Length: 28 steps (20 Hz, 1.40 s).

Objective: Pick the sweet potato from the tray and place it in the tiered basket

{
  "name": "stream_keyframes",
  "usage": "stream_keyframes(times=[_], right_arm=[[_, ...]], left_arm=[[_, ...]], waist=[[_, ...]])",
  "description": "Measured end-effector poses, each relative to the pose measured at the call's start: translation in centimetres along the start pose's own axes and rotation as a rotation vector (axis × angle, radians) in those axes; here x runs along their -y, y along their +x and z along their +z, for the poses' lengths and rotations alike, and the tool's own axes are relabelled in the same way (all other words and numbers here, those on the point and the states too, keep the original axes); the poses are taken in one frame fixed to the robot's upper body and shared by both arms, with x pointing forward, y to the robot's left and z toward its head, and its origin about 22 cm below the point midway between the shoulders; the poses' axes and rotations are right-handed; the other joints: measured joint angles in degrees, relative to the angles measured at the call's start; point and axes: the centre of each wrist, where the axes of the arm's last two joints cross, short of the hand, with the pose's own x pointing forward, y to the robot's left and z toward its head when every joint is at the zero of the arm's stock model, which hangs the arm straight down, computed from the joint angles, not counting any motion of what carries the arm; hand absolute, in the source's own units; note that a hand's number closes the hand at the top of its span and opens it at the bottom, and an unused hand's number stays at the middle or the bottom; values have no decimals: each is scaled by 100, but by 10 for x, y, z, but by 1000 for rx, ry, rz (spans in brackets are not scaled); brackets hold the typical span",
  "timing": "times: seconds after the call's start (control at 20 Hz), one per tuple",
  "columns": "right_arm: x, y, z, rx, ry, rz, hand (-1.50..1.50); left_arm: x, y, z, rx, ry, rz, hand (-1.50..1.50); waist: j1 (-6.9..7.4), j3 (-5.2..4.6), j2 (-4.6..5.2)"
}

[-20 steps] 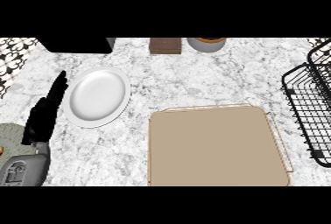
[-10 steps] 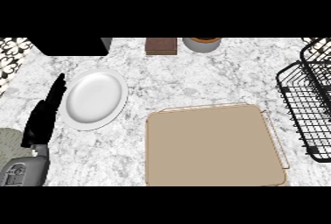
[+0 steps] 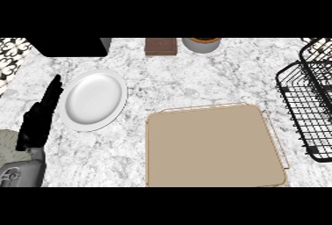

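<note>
Flat tan rectangular tray (image 3: 214, 147) lay nearest, at lower centre of marbled grey counter (image 3: 168, 74); sweet potato showed nowhere, on tray or elsewhere; black left hand (image 3: 39, 118) rested at left edge, fingers straight, holding nothing; right hand out of view; white round plate (image 3: 94, 100) sat just beside left hand; black wire tiered basket (image 3: 311, 105) stood at right edge; farther back, brown block (image 3: 160, 46) and grey cup (image 3: 201, 44).

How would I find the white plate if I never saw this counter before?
Look at the marble counter and go to its left part. The white plate lies between the robot's black left hand and the tan tray. It is the only round white thing there.
</note>
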Motion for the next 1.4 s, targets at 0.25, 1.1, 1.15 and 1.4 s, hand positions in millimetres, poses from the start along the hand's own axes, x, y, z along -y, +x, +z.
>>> stream_keyframes(times=[0.25,1.1,1.15,1.4], right_arm=[[5,-7,4,9,-84,-119,-150],[80,-45,59,-105,-300,-460,-150],[81,-55,65,-112,-299,-471,-150],[101,-99,93,-116,-335,-552,-150]], left_arm=[[3,0,3,0,3,-4,0],[1,-9,6,-26,23,-6,0],[-1,-10,6,-29,25,-5,0],[2,-8,5,-28,26,-5,0]], waist=[[16,-10,4],[-185,-16,-106],[-197,-15,-112],[-177,-12,-107]])
